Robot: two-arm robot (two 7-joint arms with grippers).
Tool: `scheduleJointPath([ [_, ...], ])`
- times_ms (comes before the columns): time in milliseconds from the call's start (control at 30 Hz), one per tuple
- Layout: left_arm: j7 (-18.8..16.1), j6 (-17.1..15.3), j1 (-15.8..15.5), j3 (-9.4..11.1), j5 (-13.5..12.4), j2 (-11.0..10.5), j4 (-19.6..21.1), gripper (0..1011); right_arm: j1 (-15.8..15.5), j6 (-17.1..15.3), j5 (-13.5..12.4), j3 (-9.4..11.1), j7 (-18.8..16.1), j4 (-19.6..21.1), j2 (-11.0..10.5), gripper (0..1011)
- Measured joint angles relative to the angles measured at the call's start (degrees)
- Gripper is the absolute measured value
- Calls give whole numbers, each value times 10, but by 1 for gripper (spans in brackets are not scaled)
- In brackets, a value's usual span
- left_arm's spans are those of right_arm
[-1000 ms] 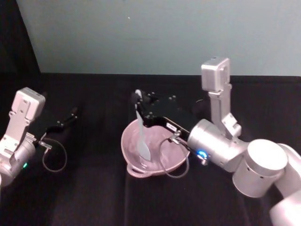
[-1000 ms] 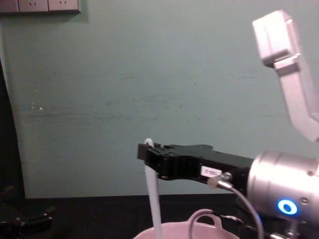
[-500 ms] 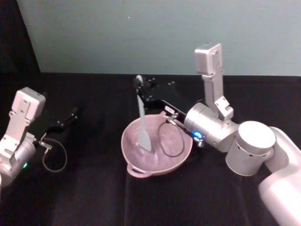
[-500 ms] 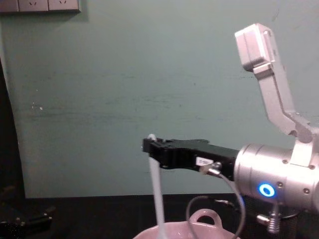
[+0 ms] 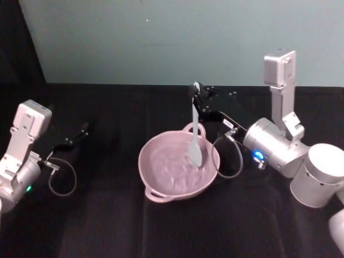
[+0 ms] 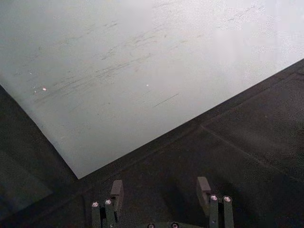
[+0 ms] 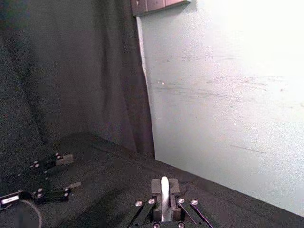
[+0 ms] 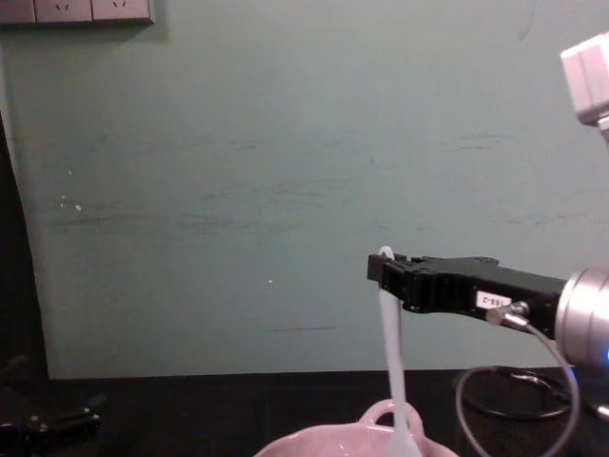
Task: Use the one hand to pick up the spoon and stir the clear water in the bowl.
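Surface [image 5: 107, 226]: black, carries one bowl [image 5: 142, 161], pink, at centre.
Two grippers: right gripper [image 5: 199, 95] above bowl's far rim, pinching spoon handle top. Left gripper [image 6: 160, 191] parked far left, fingers spread.
One spoon [image 5: 194, 134]: upright, scoop dipped inside bowl, right side.
Step, judged: stirring. Next: sweep scoop round, clear of wall, no splash.

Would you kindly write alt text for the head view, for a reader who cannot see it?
The right pincer holds a white spoon upright, its scoop dipped in a pink bowl on a black table. The left pincer sits idle at the far left.
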State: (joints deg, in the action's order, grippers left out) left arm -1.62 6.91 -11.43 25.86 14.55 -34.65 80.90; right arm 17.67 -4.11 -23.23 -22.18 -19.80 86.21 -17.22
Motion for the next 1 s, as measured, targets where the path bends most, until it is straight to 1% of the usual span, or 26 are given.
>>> scheduleJointPath([
  [167,0,0,0,0,0,0,0,1011,-21,-6,0,2,2,32,-10,108],
  [233,0,0,0,0,0,0,0,1011,-31,-11,0,-1,1,48,-13,108],
  [267,0,0,0,0,0,0,0,1011,-36,-13,1,-5,-1,57,-15,108],
  [300,0,0,0,0,0,0,0,1011,-36,-13,1,-5,-1,57,-15,108],
  [400,0,0,0,0,0,0,0,1011,-45,-18,3,-21,-8,71,-14,108],
  [467,0,0,0,0,0,0,0,1011,-46,-18,3,-28,-10,73,-11,108],
  [600,0,0,0,0,0,0,0,1011,-45,-19,5,-42,-16,72,-2,109],
  [733,0,0,0,0,0,0,0,1011,-32,-17,6,-57,-22,55,11,108],
  [833,0,0,0,0,0,0,0,1011,-20,-13,6,-62,-25,40,21,108],
  [1000,0,0,0,0,0,0,0,1011,4,-4,4,-65,-30,8,38,108],
])
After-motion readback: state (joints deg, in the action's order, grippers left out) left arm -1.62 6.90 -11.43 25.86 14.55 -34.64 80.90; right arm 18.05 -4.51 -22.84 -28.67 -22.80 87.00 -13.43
